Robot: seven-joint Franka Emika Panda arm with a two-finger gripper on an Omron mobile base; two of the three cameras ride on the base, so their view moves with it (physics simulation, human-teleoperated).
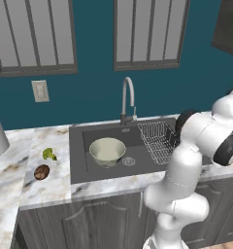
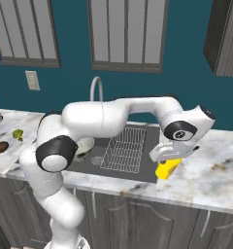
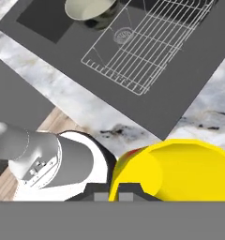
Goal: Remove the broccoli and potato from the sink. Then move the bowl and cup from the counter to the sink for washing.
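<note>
My gripper [image 2: 167, 160] is shut on the bright yellow cup [image 2: 168, 168], which hangs tilted at the sink's right edge, close to the counter front. In the hand view the cup [image 3: 180, 171] is large at the bottom right. The bowl [image 1: 107, 150] stands in the dark grey sink [image 1: 84, 168], left of the drain, and is also in the hand view [image 3: 88, 9]. On the marble counter [image 1: 50, 187] left of the sink lie the broccoli [image 1: 49, 154] and, nearer the front, the potato [image 1: 41, 171].
A wire rack [image 1: 157, 138] fills the sink's right half, under the chrome faucet [image 1: 128, 99]. My own white arm crosses above the sink in the right base view. Bare marble counter [image 2: 215, 170] extends right of the cup.
</note>
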